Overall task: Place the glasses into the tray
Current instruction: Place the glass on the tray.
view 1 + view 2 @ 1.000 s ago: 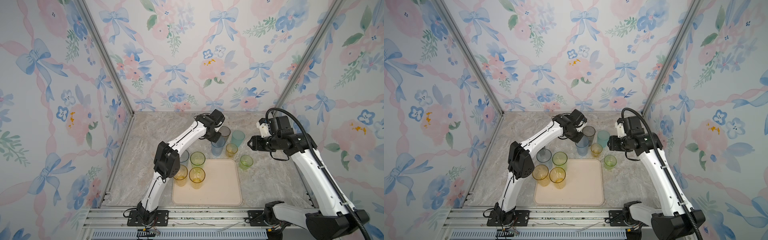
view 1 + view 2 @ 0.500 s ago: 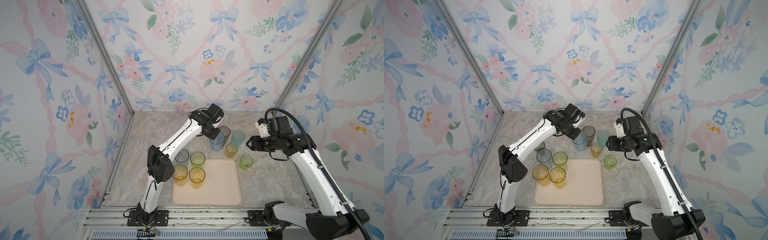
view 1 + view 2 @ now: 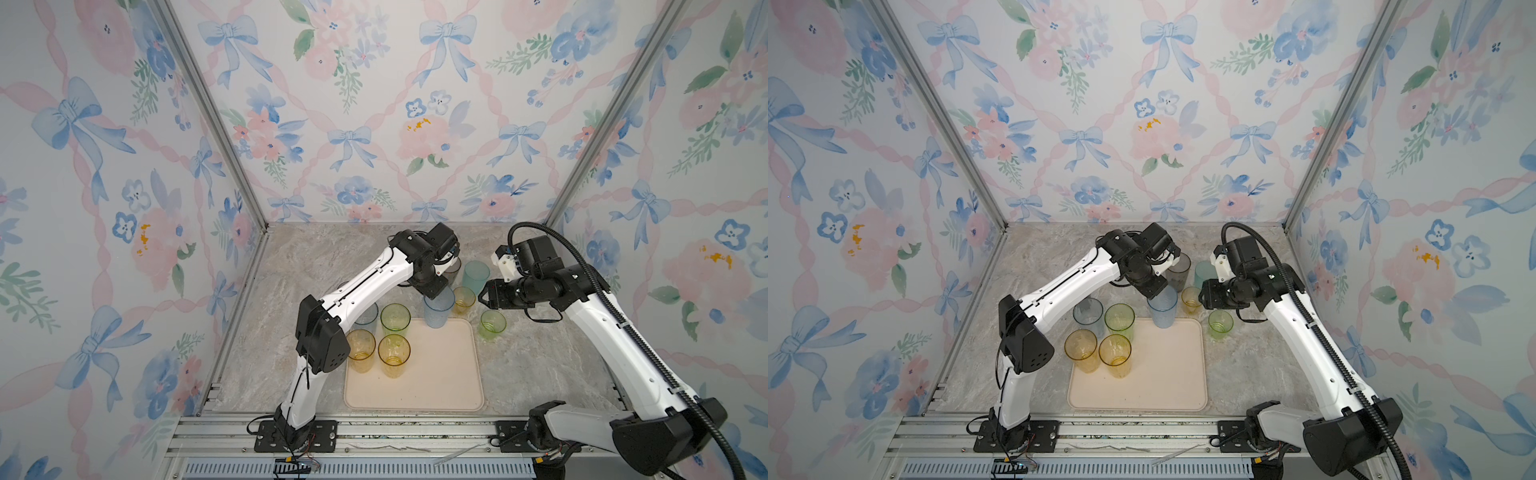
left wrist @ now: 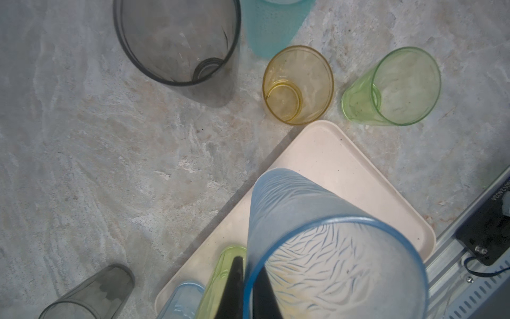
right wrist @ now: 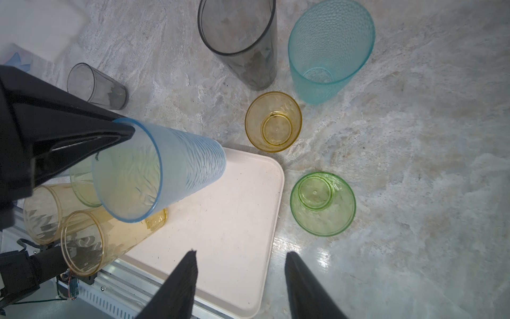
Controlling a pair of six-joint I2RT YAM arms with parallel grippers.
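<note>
The cream tray (image 3: 436, 374) lies at the front middle in both top views. My left gripper (image 4: 247, 261) is shut on the rim of a tall blue glass (image 4: 317, 226), one finger inside and one outside. The blue glass (image 3: 438, 309) hangs tilted over the tray's far edge (image 5: 248, 171). Two tall amber glasses (image 3: 394, 353) and a tall green glass (image 3: 395, 318) stand at the tray's left side. My right gripper (image 5: 240, 256) is open and empty, above the tray's far right corner, near a short green glass (image 5: 323, 203).
On the marble behind the tray stand a short amber glass (image 3: 463, 299), a tall teal glass (image 3: 476, 274) and a tall smoky grey glass (image 5: 240, 41). A short grey glass (image 5: 96, 85) and a pale blue glass (image 3: 1088, 313) stand further left.
The left arm has carried the blue glass from beside the grey glass towards the front, to the tray's far edge. The right arm has moved a little to the left and down.
</note>
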